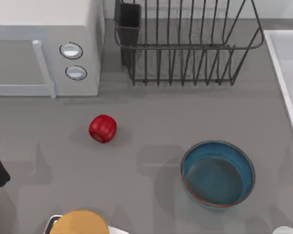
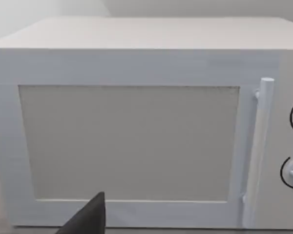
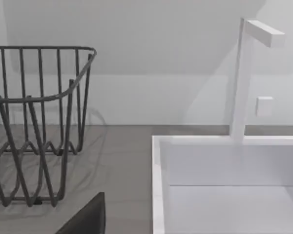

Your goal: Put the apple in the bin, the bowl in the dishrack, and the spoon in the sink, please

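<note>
The small glossy red apple [image 1: 102,128] lies loose on the grey table [image 1: 151,112] at nine o'clock, well apart from the wide blue bowl [image 1: 218,173], so, with both grippers' fingers impossible to judge, a glancing pinch could roll it away.

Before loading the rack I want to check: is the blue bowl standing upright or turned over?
Upright. The top view looks straight into the open blue inside of the bowl, its reddish-brown rim facing up, on the table, outside the dishrack.
</note>
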